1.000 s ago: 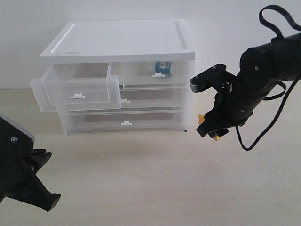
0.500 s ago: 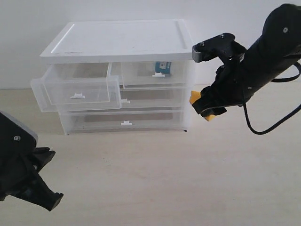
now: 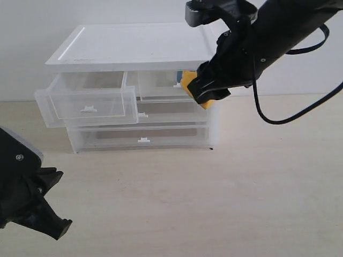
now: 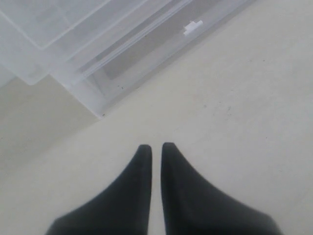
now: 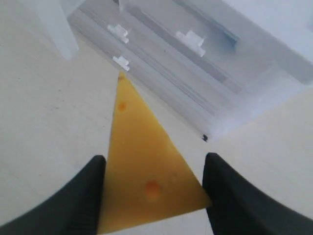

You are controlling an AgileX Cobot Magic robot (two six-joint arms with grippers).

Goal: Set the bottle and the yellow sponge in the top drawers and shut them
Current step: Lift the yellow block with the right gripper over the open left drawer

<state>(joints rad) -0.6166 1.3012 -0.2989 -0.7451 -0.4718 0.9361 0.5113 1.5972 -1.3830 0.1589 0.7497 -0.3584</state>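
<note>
My right gripper (image 3: pixel 202 90) is shut on the yellow sponge (image 3: pixel 188 83), a wedge held in the air in front of the shut top right drawer (image 3: pixel 158 83). In the right wrist view the sponge (image 5: pixel 142 166) sits between the two black fingers of the right gripper (image 5: pixel 155 157). The top left drawer (image 3: pixel 86 104) is pulled out and looks empty. The bottle is partly hidden behind the sponge and arm. My left gripper (image 3: pixel 53 227) hovers low at the near left, its fingers (image 4: pixel 142 166) almost touching and holding nothing.
The white drawer cabinet (image 3: pixel 134 45) stands against the back wall. Its two wider drawers, middle (image 3: pixel 171 111) and bottom (image 3: pixel 142 136), are shut. A pale wooden tabletop (image 3: pixel 214 203) stretches in front. The right arm's cable (image 3: pixel 300 110) loops down beside the cabinet.
The right arm has risen and swung left with the sponge, from beside the cabinet's lower right corner to in front of the top right drawer. The left gripper has barely shifted.
</note>
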